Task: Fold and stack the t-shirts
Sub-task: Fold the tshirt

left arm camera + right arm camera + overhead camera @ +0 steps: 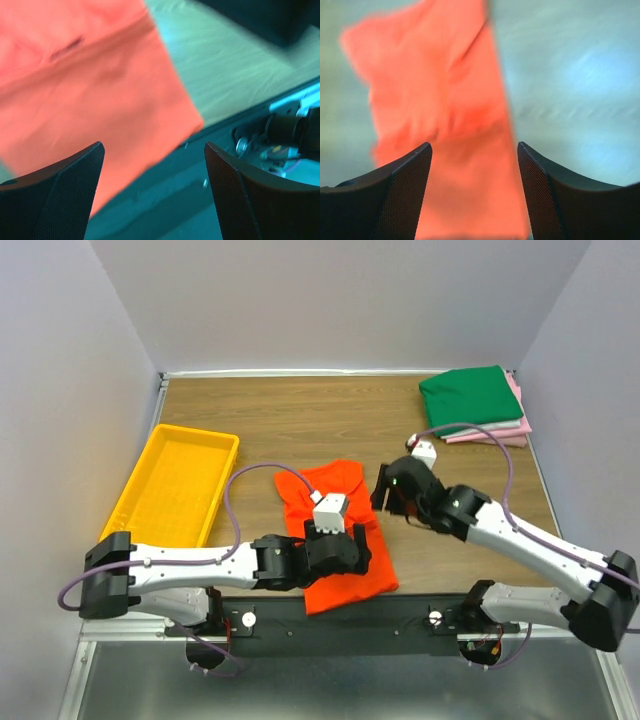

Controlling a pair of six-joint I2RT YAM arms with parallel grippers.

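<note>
Hovers by the orange t-shirt (pixel 330 483), flat at near middle of the counter (pixel 300 420), with left tool (pixel 154 150) and right tool (pixel 474 147) spread wide, empty. Shows green t-shirt (pixel 468 398) folded atop pink t-shirt (pixel 490 433), far right corner.

Reads to me as a robotics lab test cell, not a home. Plain pale walls (pixel 60 390) box a wooden table (pixel 300 420) on three sides. Left arm (pixel 180 562) and right arm (pixel 530 545) are bolted to a black rail (pixel 400 612) at the near edge, purple cables (pixel 232 505) looping loose. Metal framing (pixel 330 638) runs below. A yellow tray (pixel 190 432), an orange t-shirt (pixel 330 485) and folded t-shirts (pixel 470 400) lie straight on the bare wood.
</note>
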